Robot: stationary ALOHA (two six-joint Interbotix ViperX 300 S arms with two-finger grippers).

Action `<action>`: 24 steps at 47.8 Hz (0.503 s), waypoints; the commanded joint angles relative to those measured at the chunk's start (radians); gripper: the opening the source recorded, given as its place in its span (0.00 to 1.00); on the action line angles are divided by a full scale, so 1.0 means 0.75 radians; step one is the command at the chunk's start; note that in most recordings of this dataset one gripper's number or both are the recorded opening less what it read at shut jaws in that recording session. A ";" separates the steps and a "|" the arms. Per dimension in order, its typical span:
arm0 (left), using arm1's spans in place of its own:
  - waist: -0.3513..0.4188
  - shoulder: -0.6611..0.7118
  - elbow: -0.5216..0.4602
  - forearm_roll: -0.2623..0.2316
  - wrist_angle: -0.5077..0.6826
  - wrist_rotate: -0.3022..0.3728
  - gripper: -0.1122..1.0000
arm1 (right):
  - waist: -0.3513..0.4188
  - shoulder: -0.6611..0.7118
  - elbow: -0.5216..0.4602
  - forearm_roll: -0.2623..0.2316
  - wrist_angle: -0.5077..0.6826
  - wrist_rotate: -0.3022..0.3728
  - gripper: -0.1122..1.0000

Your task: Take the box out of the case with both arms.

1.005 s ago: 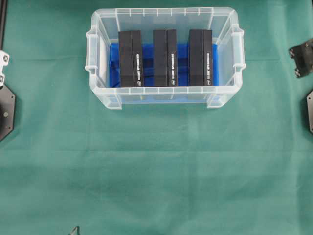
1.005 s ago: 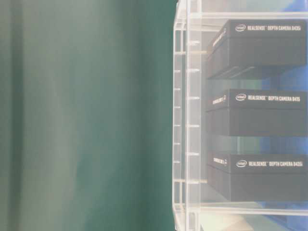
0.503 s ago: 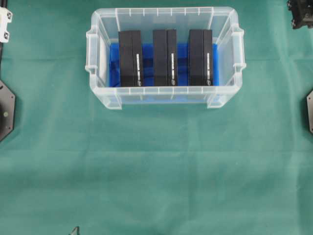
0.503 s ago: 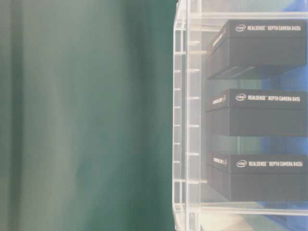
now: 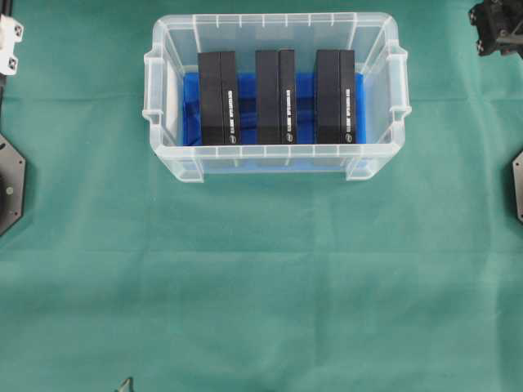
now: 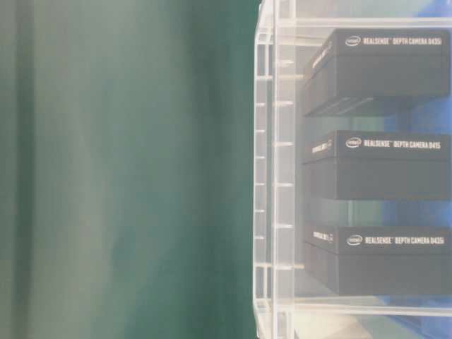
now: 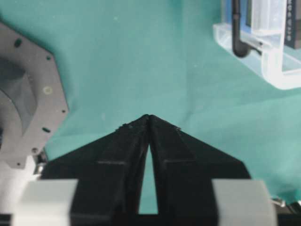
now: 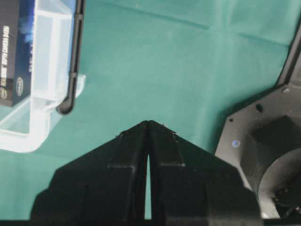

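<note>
Black rectangular cardboard boxes [image 5: 277, 96], three on edge inside clear plastic case [image 5: 170, 152] on green cloth [image 5: 261, 278]; seemingly stiff, light, smooth-faced, best clamped on opposite ends; left gripper [image 7: 149, 117] and right gripper [image 8: 148, 123] tips together, well apart from case.

The table-level view's right edge crops the case [image 6: 282, 176].
</note>
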State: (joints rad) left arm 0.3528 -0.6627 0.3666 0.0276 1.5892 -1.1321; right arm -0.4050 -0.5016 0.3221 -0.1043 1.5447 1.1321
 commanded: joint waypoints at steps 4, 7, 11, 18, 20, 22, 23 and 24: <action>-0.004 -0.008 -0.012 -0.002 0.002 -0.043 0.29 | -0.002 -0.014 0.014 -0.010 -0.002 0.025 0.37; -0.004 -0.004 -0.012 -0.002 -0.002 -0.061 0.45 | 0.000 -0.012 0.029 -0.031 -0.002 0.041 0.55; -0.010 0.002 -0.010 -0.002 -0.002 -0.059 0.68 | -0.002 -0.012 0.047 -0.047 -0.002 0.065 0.77; -0.018 -0.002 0.000 0.004 0.006 -0.061 0.90 | 0.000 -0.012 0.051 -0.061 -0.006 0.080 0.97; -0.018 0.000 0.002 0.008 0.006 -0.063 0.89 | 0.000 -0.010 0.049 -0.063 -0.004 0.082 0.97; -0.016 -0.002 0.002 0.012 0.006 -0.065 0.89 | 0.000 -0.010 0.051 -0.063 -0.006 0.082 0.97; -0.014 -0.002 0.004 0.012 0.006 -0.070 0.89 | 0.000 -0.012 0.051 -0.063 -0.006 0.082 0.97; -0.012 -0.002 0.004 0.016 0.008 -0.074 0.89 | 0.000 -0.010 0.049 -0.063 -0.006 0.082 0.97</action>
State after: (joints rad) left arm 0.3421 -0.6627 0.3804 0.0322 1.5938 -1.1827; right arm -0.4050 -0.5031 0.3697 -0.1473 1.5447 1.1919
